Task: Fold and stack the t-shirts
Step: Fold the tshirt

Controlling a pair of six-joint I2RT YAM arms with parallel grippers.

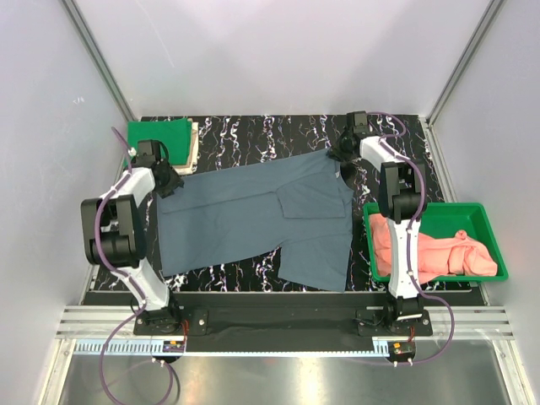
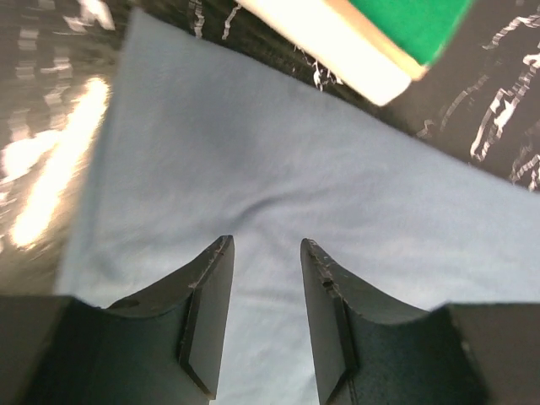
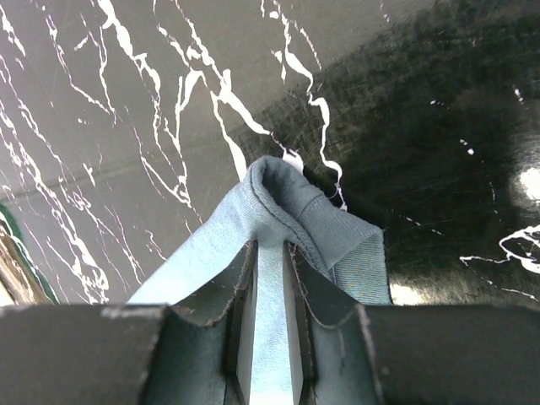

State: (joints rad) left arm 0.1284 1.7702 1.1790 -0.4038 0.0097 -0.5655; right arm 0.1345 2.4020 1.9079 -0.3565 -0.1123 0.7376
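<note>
The slate blue-grey t-shirt (image 1: 253, 215) lies spread across the black marbled mat, its right part folded over. My left gripper (image 1: 169, 181) hovers over the shirt's left end. In the left wrist view this gripper (image 2: 264, 242) is open, with flat blue cloth (image 2: 278, 160) lying below the gap. My right gripper (image 1: 337, 154) is at the shirt's far right corner. In the right wrist view it (image 3: 270, 246) is shut on a bunched, hemmed edge of the blue shirt (image 3: 278, 198), down at the mat. A folded bright green t-shirt (image 1: 160, 135) rests on a beige one (image 1: 194, 139) at the back left.
A rigid green tray (image 1: 481, 211) at the right holds crumpled salmon-pink t-shirts (image 1: 430, 249). The green and beige stack (image 2: 413, 21) lies just beyond the blue shirt's left edge. Grey walls and metal posts enclose the mat (image 1: 245, 135) on three sides.
</note>
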